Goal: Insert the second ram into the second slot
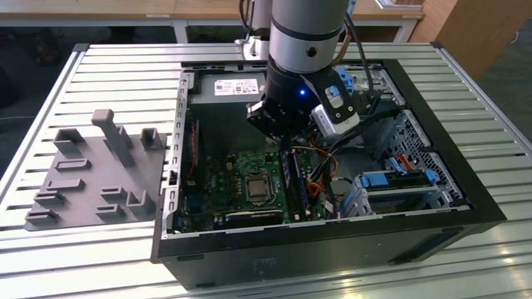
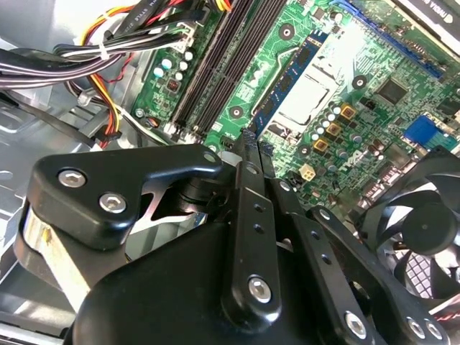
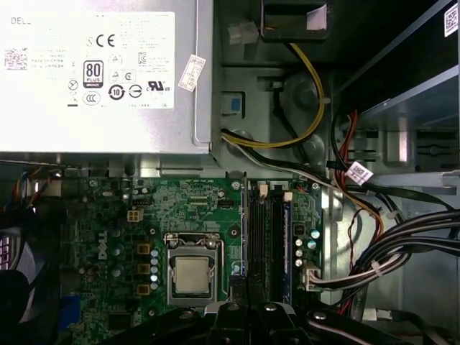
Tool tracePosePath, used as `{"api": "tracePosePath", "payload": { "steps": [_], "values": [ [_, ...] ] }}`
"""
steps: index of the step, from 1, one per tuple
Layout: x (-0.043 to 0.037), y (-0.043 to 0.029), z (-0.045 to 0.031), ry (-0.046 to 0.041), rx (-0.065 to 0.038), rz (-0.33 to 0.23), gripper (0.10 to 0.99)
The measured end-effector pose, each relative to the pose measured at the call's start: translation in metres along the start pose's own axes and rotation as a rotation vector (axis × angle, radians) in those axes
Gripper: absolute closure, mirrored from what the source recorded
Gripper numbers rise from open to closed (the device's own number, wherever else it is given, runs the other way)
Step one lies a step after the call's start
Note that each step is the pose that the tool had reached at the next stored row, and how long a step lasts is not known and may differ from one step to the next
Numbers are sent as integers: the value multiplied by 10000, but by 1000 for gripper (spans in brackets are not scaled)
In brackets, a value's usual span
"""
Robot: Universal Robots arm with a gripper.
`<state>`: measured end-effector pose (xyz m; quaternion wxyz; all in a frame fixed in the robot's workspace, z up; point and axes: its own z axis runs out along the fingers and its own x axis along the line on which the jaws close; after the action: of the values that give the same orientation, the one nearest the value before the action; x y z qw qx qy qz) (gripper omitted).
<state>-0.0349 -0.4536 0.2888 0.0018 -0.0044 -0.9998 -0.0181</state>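
Slatted metal table (image 1: 116, 68) in the exterior view, with bright glints on its near slats. Beyond the table's far edge stands a wooden bench (image 1: 83, 7) on white legs (image 1: 179, 31). A wooden panel (image 1: 478, 31) rises past the table's far corner on the exterior view's right, and dark floor (image 1: 10, 93) lies beside the opposite edge.

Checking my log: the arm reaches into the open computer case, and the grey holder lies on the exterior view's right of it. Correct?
No. The exterior view shows the grey holder on that view's left of the computer case; the arm reaches in.
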Motion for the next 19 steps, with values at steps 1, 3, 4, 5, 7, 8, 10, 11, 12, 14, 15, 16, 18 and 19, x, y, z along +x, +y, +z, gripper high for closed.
{"api": "tracePosePath", "payload": {
  "steps": [1,3,4,5,7,8,10,11,12,14,15,16,18,19],
  "values": [
    [0,0,5,0,-1,0,965],
    [0,-1,23,0,0,-1,965],
    [0,-2,33,0,0,-1,965],
    [0,-2,41,1,0,-1,965],
    [0,-3,57,0,0,0,965],
    [0,-3,63,1,0,0,965],
    [1,-3,67,7,4,1,965],
    [1,-3,69,8,4,1,965],
    [0,-3,74,6,-1,1,965],
    [0,-5,84,7,0,0,965],
    [0,-5,86,7,3,0,965],
    [0,-5,87,8,4,0,965],
    [0,-5,95,6,2,0,965],
    [0,-5,100,6,9,0,965]
  ]
}}
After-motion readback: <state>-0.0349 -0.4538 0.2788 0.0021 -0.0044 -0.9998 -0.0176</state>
